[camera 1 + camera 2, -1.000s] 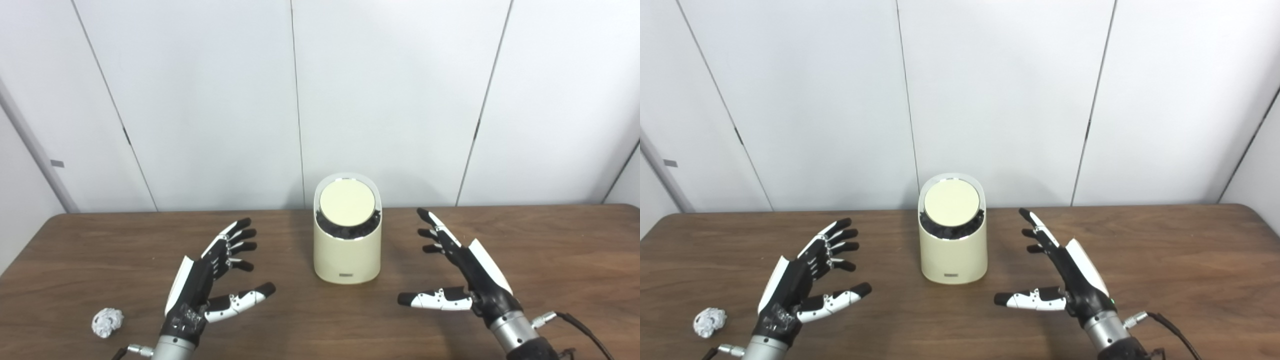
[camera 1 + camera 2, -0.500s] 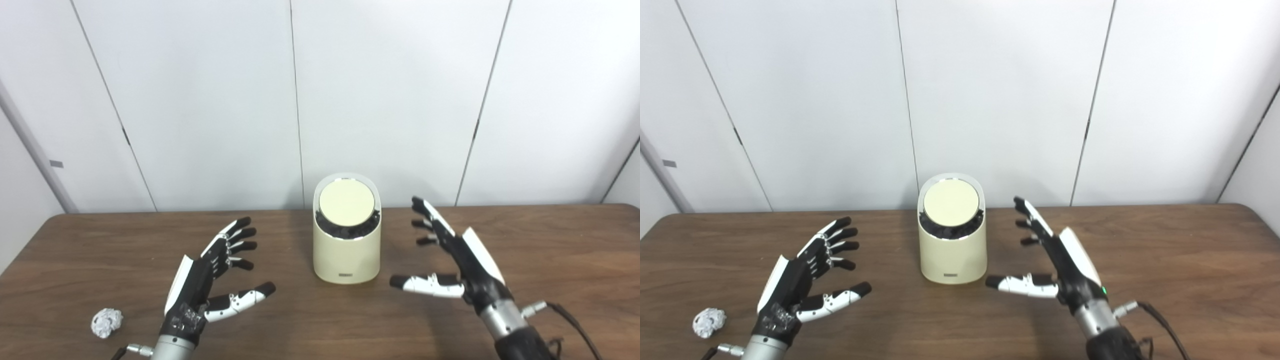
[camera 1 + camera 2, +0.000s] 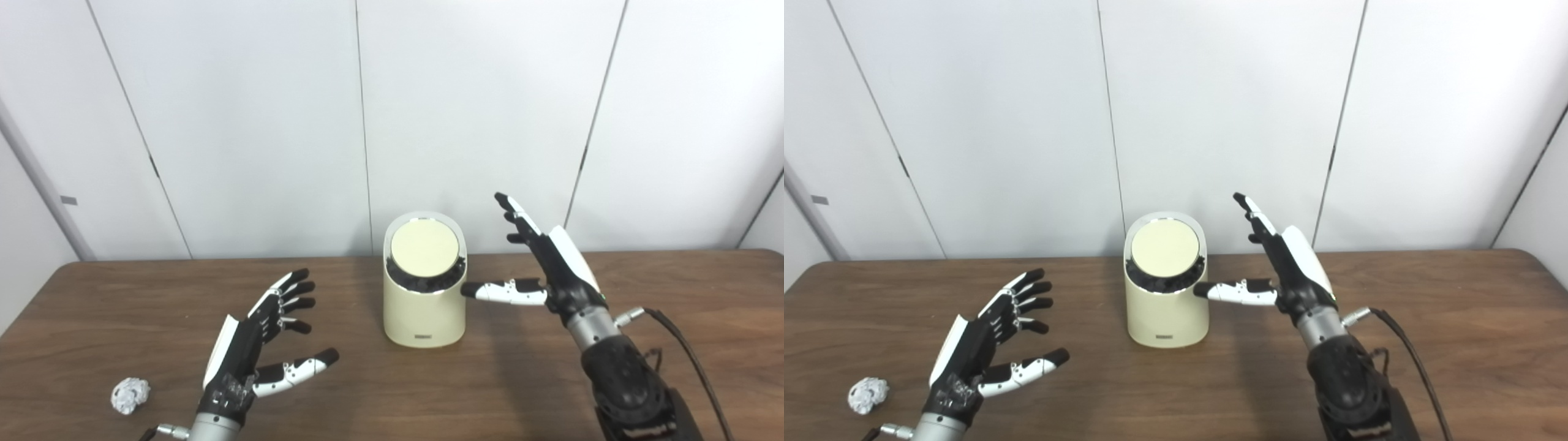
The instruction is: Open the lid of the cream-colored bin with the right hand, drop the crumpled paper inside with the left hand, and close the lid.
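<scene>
The cream-colored bin (image 3: 424, 306) stands upright in the middle of the brown table, its round lid (image 3: 424, 247) shut and tilted toward me. My right hand (image 3: 545, 263) is raised just right of the bin, open, fingers pointing up and back, its thumb reaching left to the bin's upper rim. My left hand (image 3: 257, 343) hovers open over the table, left of the bin and apart from it. The crumpled paper (image 3: 130, 395) lies at the front left, left of my left hand, held by nothing.
The wooden table (image 3: 674, 343) runs the full width, its far edge against white wall panels (image 3: 478, 110). A black cable (image 3: 686, 355) trails from my right wrist over the table's right part.
My right hand has risen and moved forward and left, from low over the table to beside the bin's top. The left hand, paper and bin have stayed put.
</scene>
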